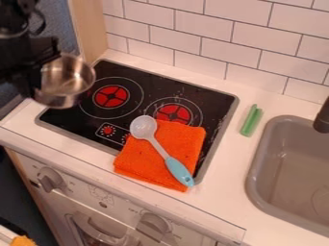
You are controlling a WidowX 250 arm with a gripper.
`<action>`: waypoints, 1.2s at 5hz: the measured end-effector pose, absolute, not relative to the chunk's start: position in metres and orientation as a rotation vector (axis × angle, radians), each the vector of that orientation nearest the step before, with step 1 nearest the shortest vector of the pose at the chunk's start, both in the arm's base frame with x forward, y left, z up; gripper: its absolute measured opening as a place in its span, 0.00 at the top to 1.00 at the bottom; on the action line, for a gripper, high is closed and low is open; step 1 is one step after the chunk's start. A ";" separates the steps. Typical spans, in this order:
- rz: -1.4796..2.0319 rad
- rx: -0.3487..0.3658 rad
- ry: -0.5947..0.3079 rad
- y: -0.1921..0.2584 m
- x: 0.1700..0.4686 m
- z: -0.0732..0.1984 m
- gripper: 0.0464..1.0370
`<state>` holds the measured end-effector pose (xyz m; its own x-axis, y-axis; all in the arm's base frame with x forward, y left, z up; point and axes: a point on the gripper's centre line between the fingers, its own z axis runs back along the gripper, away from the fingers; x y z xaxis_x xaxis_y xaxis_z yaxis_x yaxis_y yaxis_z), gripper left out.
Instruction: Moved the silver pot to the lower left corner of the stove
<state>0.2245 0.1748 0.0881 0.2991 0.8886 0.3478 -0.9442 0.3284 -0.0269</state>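
My gripper [37, 72] is at the upper left, shut on the near-left side of the silver pot [67, 79]. The pot hangs in the air over the left edge of the black stove [154, 85], its opening tilted toward the camera. It hides part of the stove's left side, left of the rear-left red burner.
An orange cloth [145, 161] lies over the stove's front right part, with a blue-handled spoon [158, 146] on it. A green object [251, 120] lies between stove and grey sink [257, 185]. A tiled wall stands behind.
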 end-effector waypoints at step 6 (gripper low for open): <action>1.219 0.255 -0.152 0.173 0.220 0.022 0.19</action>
<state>0.2204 0.1733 0.0224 0.3393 0.9067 0.2507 -0.9405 0.3210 0.1120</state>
